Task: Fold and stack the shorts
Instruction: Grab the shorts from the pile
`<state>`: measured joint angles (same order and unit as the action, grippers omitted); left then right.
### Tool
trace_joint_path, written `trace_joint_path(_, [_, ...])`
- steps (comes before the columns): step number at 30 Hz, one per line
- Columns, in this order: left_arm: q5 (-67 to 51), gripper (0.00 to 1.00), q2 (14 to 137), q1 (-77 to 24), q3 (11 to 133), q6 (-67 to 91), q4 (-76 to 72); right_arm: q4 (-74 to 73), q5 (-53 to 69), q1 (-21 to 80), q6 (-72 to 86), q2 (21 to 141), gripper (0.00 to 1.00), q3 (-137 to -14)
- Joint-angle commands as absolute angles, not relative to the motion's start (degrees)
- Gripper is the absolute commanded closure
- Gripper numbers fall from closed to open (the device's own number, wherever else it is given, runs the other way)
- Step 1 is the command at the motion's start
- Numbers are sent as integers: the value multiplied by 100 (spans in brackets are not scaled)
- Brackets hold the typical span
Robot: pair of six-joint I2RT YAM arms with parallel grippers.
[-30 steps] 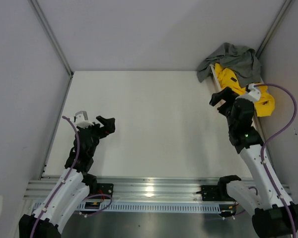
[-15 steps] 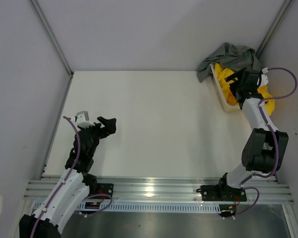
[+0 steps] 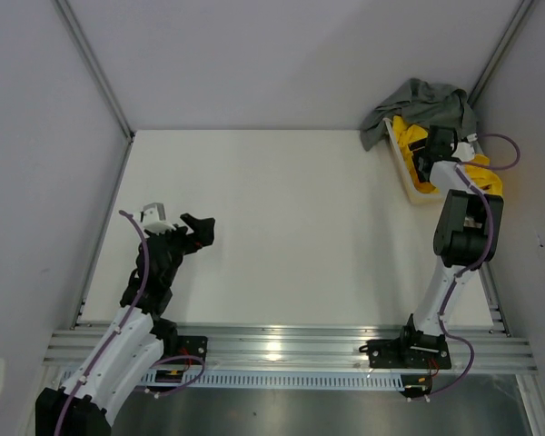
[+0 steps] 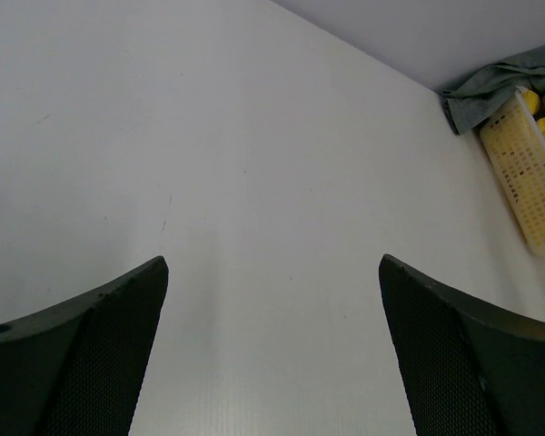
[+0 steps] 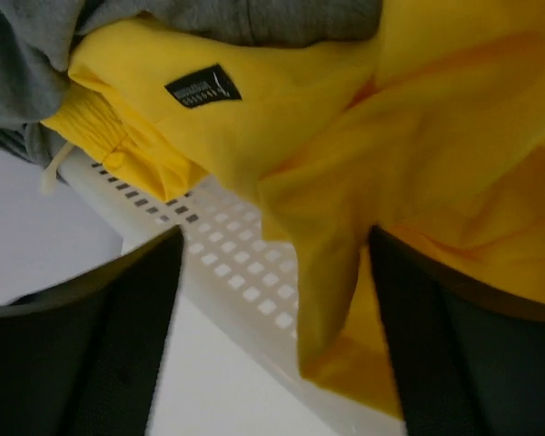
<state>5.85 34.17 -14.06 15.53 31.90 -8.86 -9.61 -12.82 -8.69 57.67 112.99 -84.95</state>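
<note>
Shorts, top view: yellow pair (image 3: 401, 130) heaped in white basket (image 3: 407, 182) at the far right corner, grey-green pair (image 3: 427, 98) draped over its far end; right gripper (image 3: 425, 156) down at the basket, left gripper (image 3: 198, 229) over bare table (image 3: 291, 227).
Left wrist: jaws spread wide, holding nothing.
Right wrist: jaws apart, a yellow fold hanging between them, not clamped.

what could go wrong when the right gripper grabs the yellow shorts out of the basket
1. The grey-green shorts lie draped over the yellow shorts, so both may come out tangled.
2. The right gripper has its jaws open around a hanging fold close to the basket; closing there may catch the mesh wall or drag the basket along.
</note>
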Motion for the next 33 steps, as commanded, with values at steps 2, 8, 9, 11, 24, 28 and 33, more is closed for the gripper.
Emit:
trace_joint_path(2, [510,1,3498,-1371,1608,3103,-1107,-809,-1600,-835,5915,11900,33,-9403])
trace_joint_path(8, [492,1,3577,-1371,1609,3076,-1142,-755,-1713,-756,5354,11778,100,-10087])
trace_joint_path(9, [475,1,3595,-1371,1617,3076,-1143,-904,-1775,-730,5231,11699,100,-10220])
trace_joint_path(11, [448,1,3586,-1371,1617,3076,-1178,-897,-1872,-624,4846,11366,100,-10527])
trace_joint_path(24, [272,6,3560,-1371,1573,3015,-1283,107,1510,-1011,5448,10116,100,-12847])
trace_joint_path(28, [290,6,3481,-1380,1582,2997,-1239,-299,2501,-932,6133,9994,100,-13982])
trace_joint_path(33, [369,6,3323,-1380,1565,3006,-1187,166,3558,-626,7162,9432,100,-13510])
